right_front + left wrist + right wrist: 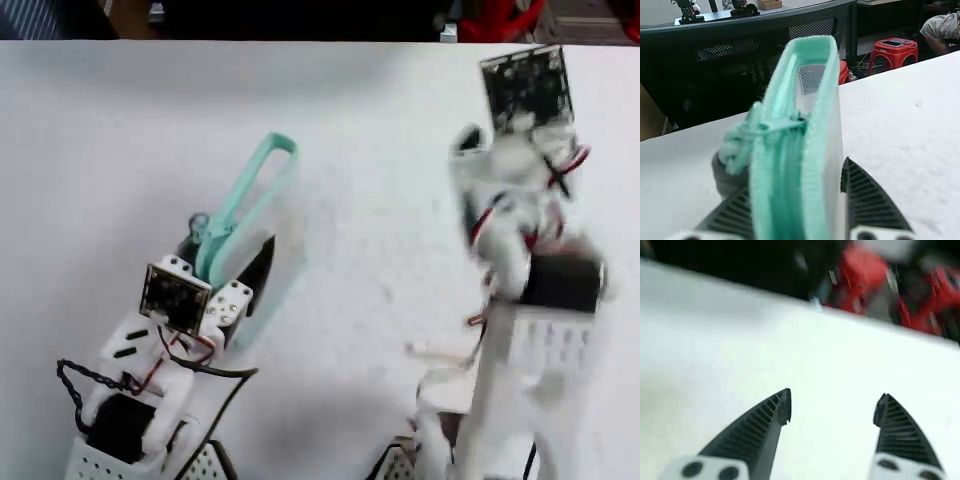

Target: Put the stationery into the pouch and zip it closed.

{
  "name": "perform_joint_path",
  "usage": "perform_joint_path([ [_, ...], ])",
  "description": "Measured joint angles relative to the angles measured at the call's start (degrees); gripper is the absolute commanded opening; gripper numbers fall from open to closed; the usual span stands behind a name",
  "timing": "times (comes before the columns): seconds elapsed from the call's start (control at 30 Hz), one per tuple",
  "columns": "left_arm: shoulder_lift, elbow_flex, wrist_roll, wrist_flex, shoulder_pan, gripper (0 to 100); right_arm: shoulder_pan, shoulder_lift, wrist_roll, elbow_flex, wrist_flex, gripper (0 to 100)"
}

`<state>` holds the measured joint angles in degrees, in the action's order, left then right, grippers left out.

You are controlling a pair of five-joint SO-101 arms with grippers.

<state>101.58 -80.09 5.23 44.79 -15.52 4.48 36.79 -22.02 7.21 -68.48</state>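
The pouch (262, 205) has clear sides and a teal zip strip, and it stands on edge left of the table's middle. My left gripper (238, 268) is shut on its near end, one black finger on each side. In the left wrist view the pouch (805, 145) rises between the fingers (867, 200). Its zip pull (777, 124) with a teal cord sits partway along the strip. My right arm (525, 240) stands raised at the right, away from the pouch. My right gripper (835, 396) is open over bare table with nothing between its fingers.
The white table (380, 150) ends at a far edge with a dark mesh chair (715, 60) and red stools (892, 50) behind it. Both arm bases and their cables (75, 385) sit along the near edge.
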Motion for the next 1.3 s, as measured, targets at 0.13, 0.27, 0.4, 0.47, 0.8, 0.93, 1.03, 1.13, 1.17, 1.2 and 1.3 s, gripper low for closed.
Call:
perform_joint_path([
  [0.13,0.0,0.0,0.0,0.0,0.0,18,13.54,-10.2,-3.08,3.87,-0.09,26.2],
  [0.27,0.0,0.0,0.0,0.0,0.0,18,24.09,-22.42,5.98,5.1,-0.26,26.2],
  [0.4,0.0,-0.88,0.0,0.0,0.0,18,30.77,-34.37,20.13,5.19,-0.26,26.2],
  [0.47,0.0,-0.88,0.0,0.0,0.0,18,31.21,-40.79,23.91,5.19,-0.26,26.2],
  [0.8,0.0,-0.88,0.0,0.0,0.0,18,29.54,-66.37,26.37,-9.32,-1.23,0.1],
  [0.93,0.0,-0.88,0.0,0.0,0.0,18,30.77,-71.47,26.37,-15.74,-4.04,1.4],
  [1.03,0.0,-0.88,0.0,0.0,0.0,18,31.56,-73.67,26.37,-19.78,-6.68,1.7],
  [1.13,0.0,-0.88,0.0,0.0,0.0,18,31.56,-74.55,26.37,-24.62,-11.08,1.8],
  [1.17,0.0,-0.88,0.0,0.0,0.0,18,31.12,-74.29,26.37,-26.55,-12.75,1.8],
  [1.2,0.0,-0.88,0.0,0.0,0.0,18,30.07,-73.76,26.37,-28.66,-14.59,1.8],
  [1.3,0.0,-0.88,0.0,0.0,0.0,18,27.78,-68.4,26.02,-35.96,-20.57,1.8],
])
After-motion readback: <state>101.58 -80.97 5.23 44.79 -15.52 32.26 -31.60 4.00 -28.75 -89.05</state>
